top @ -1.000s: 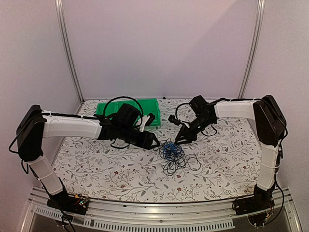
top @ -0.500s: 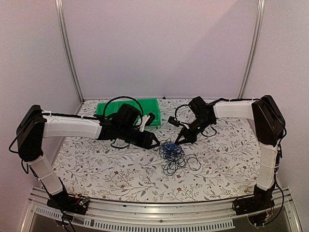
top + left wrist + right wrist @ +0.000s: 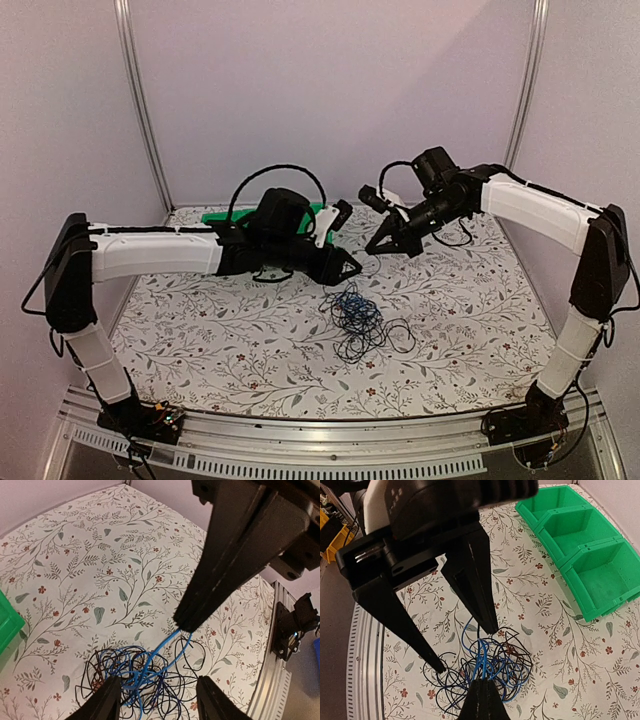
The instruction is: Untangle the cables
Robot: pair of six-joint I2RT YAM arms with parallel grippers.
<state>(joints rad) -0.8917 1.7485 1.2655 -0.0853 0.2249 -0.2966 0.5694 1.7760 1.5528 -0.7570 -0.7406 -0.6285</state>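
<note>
Where its two fingers meet, the right claw (image 3: 481, 686) is clenched on a strand of the blue cable (image 3: 150, 661), which runs up taut from the tangle to the tip. A black strand rises beside it; whether that one is also pinched I cannot tell. This claw hangs well above the table (image 3: 200, 330), angled down and to the left. Just beside it and facing it, the left claw (image 3: 465, 648) is released, with its fingers spread and the blue cable between them, also in the air over the tangle. Below the two tips lie the cables (image 3: 355, 318): a loose tangle of thin black loops with the blue one wound through the middle, and a few black loops spilling toward the near right. The tangle rests near the middle of the flowered table. Farther off, at the far left edge, sits a green bin (image 3: 580, 555) with open compartments, partly hidden by the left arm in the top view.
</note>
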